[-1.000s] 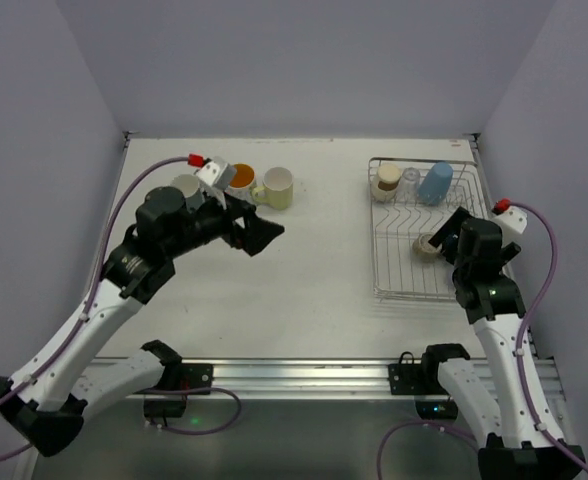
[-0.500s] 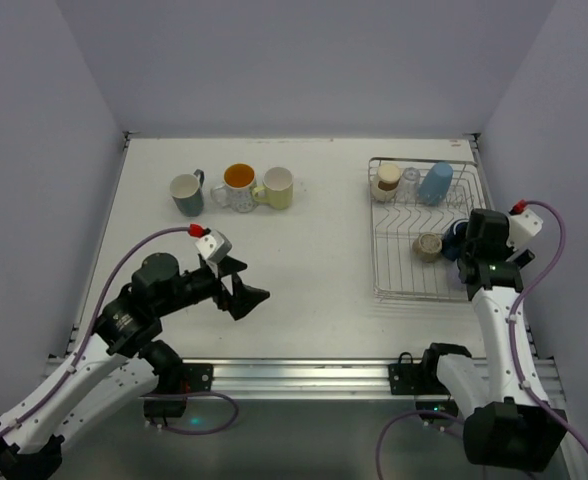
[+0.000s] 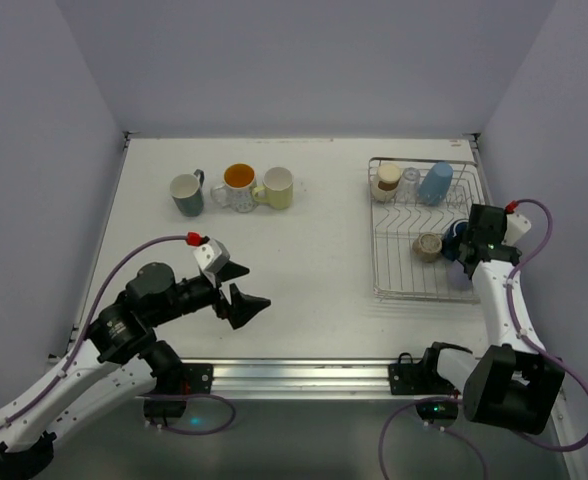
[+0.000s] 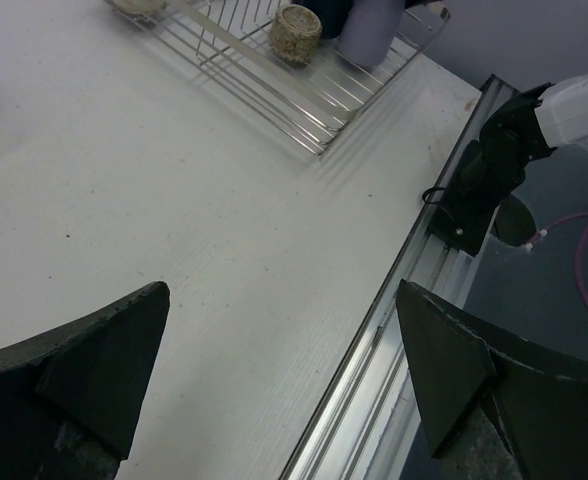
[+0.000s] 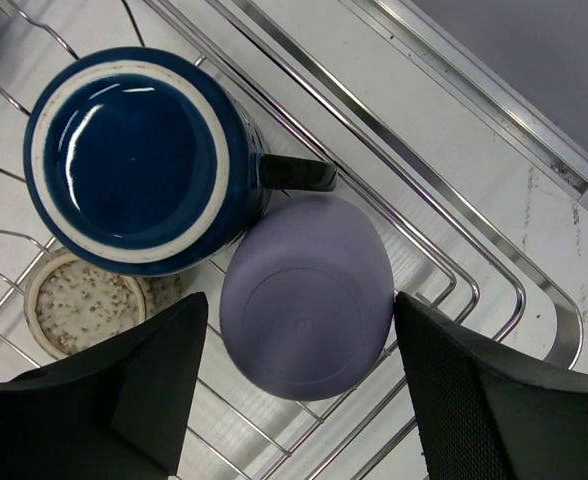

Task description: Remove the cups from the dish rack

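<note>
Finds the right claw (image 5: 299, 300) spread wide and holding nothing, hung at a tilt over a lavender cup (image 5: 306, 300) turned bottom-up near a corner on the right side of the dish rack (image 3: 414, 296). Puts a navy mug (image 5: 139, 160), also upside down, right up against that cup, its handle just past the cup's edge, with a speckled beige cup (image 5: 79, 305) just beside both. Leaves a cream cup (image 3: 385, 182), a clear glass (image 3: 410, 176) and a light blue cup (image 3: 435, 183) along the rack's far end, and three mugs (image 3: 237, 187) already out on the worktop (image 3: 314, 260), well apart from the rack. Has the left claw (image 4: 282, 290) open and empty too, well above the worktop near the front rail (image 4: 374, 360) (no part in this grasp, by the look of it). Probably lining up on the lavender cup. Risky, though: hardly any room on the navy side, so could land a finger (image 5: 164, 380) on the mug's base or handle instead of slipping between, tipping it or shoving it along the wires. Might also pinch the smooth rounded bottom too high and lose the cup on the lift. Could catch the rim on the rack's wires if drawn up at a tilt, dragging the whole rack across the worktop. Worth coming down square and closing low on the wall.
</note>
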Action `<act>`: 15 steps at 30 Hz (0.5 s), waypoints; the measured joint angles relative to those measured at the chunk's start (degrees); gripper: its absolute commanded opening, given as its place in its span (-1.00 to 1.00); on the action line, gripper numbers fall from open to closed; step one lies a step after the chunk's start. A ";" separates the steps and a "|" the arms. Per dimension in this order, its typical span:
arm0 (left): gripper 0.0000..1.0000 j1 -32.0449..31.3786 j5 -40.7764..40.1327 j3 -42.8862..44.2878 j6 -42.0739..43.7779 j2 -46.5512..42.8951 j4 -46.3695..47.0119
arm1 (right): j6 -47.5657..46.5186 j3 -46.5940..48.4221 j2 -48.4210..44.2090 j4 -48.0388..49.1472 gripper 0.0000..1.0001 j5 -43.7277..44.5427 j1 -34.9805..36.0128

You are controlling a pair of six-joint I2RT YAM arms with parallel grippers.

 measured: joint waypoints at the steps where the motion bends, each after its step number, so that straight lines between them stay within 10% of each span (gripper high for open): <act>1: 1.00 -0.02 -0.17 0.00 -0.02 -0.20 0.00 | -0.07 0.00 0.46 0.07 0.46 -0.15 -0.15; 7: 1.00 -0.09 -1.20 0.00 -0.02 -0.79 -0.02 | -0.55 0.00 1.46 0.66 -0.19 -0.52 -0.24; 15: 1.00 -0.09 -2.78 0.00 0.00 0.42 -0.07 | -1.20 0.48 -8.44 -1.05 -0.37 -1.57 -0.22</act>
